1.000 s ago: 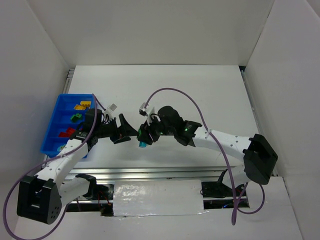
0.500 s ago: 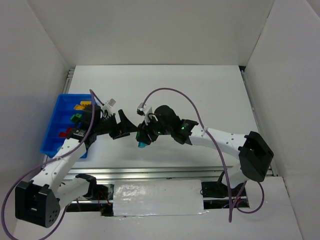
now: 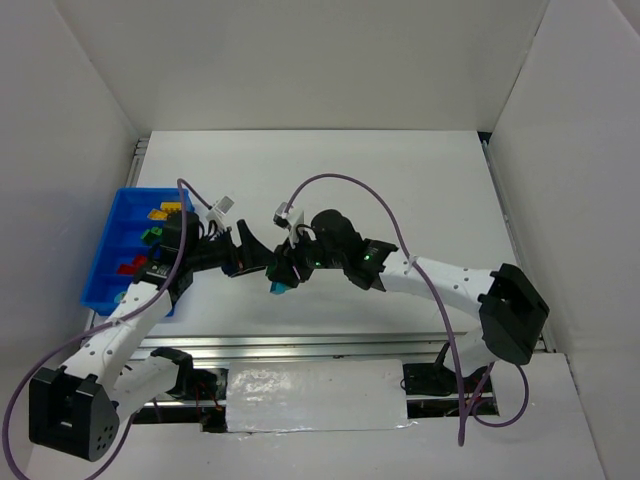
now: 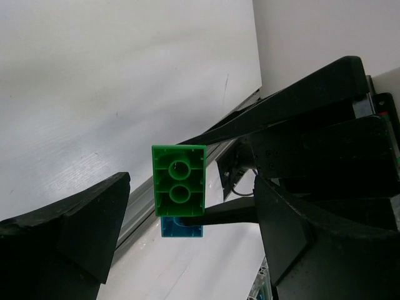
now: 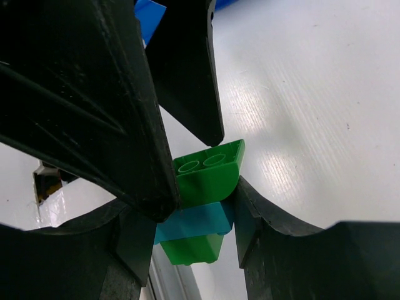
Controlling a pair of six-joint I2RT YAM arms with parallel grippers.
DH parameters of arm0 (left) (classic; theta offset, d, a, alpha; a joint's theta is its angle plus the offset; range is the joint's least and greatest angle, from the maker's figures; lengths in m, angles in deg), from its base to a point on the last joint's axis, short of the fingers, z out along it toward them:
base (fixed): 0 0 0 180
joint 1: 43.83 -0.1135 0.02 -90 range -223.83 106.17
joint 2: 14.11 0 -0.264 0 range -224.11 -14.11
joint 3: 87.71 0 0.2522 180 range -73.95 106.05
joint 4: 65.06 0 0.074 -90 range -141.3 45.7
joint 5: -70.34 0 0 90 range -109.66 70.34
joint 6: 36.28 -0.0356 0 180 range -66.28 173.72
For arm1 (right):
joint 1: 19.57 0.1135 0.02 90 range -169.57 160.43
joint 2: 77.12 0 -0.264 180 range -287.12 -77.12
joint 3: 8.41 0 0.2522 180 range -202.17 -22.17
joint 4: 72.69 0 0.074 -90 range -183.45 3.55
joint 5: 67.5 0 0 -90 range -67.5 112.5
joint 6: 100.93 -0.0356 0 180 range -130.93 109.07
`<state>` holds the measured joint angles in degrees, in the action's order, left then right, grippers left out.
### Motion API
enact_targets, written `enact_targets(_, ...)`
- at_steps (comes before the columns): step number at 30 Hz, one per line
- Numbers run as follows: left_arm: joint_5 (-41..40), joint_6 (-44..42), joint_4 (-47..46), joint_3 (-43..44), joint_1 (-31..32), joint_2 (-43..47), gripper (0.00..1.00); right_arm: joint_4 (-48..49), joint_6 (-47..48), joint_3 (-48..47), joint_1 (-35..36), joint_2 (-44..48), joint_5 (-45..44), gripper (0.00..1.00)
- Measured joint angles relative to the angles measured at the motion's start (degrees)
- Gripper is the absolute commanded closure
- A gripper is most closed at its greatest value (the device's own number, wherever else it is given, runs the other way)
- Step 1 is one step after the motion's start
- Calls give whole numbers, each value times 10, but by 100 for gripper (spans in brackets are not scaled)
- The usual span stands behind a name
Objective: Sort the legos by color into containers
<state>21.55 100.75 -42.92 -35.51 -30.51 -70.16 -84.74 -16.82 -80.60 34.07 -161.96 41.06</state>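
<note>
My right gripper [image 5: 194, 220] is shut on a small stack of legos held above the table: a rounded green brick [image 5: 209, 175], a teal brick [image 5: 197, 222] under it, and another green brick [image 5: 190, 248] at the end. In the top view the stack [image 3: 277, 287] hangs between the two arms. My left gripper [image 4: 190, 187] is open, its fingers [image 4: 87, 225] on either side of the green brick [image 4: 179, 180], with the teal brick [image 4: 181, 229] showing behind it. The blue tray of containers [image 3: 110, 250] lies at the left with yellow [image 3: 165, 212], green [image 3: 152, 234] and red [image 3: 135, 265] bricks in separate compartments.
White walls enclose the table on three sides. A metal rail [image 3: 300, 345] runs along the near edge by the arm bases. Purple cables [image 3: 350, 185] loop over both arms.
My left gripper has risen a little beside the held stack and now straddles its green end. The right gripper with the stack has shifted slightly left.
</note>
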Motion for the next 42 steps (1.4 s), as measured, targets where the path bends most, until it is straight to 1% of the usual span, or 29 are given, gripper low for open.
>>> enact_targets(4, 14, 6, -18, -9, 0, 0, 14, 21, -9, 11, 0, 10, 2, 94)
enact_targets(9, 36, 19, -52, -19, 0, 0, 32, 30, -17, 11, 0, 12, 5, 92)
enact_targets(10, 42, 22, -62, -23, 0, 0, 43, 30, -18, 11, 0, 12, 9, 91)
enact_targets(12, 43, 26, -76, -33, -3, 0, 55, 30, -22, 5, 0, 10, 17, 89)
enact_targets(13, 47, 30, -85, -40, -5, -1, 68, 28, -23, -1, -2, 9, 21, 85)
enact_targets(14, 47, 33, -90, -42, -5, -1, 72, 21, -21, -5, -3, 5, 22, 85)
enact_targets(15, 44, 32, -91, -42, -5, -1, 78, 21, -21, -9, -3, -1, 23, 83)
enact_targets(17, 40, 30, -91, -44, -10, -1, 88, 17, -22, -18, -4, -10, 25, 78)
enact_targets(18, 38, 28, -90, -44, -10, -1, 93, 16, -22, -21, -5, -14, 26, 69)
enact_targets(19, 36, 27, -90, -44, -11, -1, 94, 16, -22, -23, -5, -16, 27, 58)
enact_targets(20, 33, 26, -90, -44, -11, -1, 96, 15, -22, -24, -6, -18, 27, 50)
enact_targets(21, 30, 25, -87, -44, -11, -1, 100, 15, -23, -24, -7, -19, 27, 30)
enact_targets(22, 27, 24, -84, -43, -11, -1, 100, 15, -25, -24, -7, -20, 27, 1)
enact_targets(28, 18, 13, -75, -29, 0, -1, 100, 23, -47, -39, -11, -39, 33, 0)
enact_targets(32, -7, 4, -61, -1, 1, -2, 100, 32, -65, -32, -33, -34, 36, 0)
enact_targets(36, -31, -10, -46, 21, 1, -9, 100, 67, -101, 29, -76, 18, 51, 0)
enact_targets(40, -40, -25, -37, 30, 0, -12, 100, 132, -163, 129, -145, 116, 103, 0)
enact_targets(42, -36, -32, -39, 32, -2, -12, 100, 162, -193, 159, -175, 151, 130, 0)
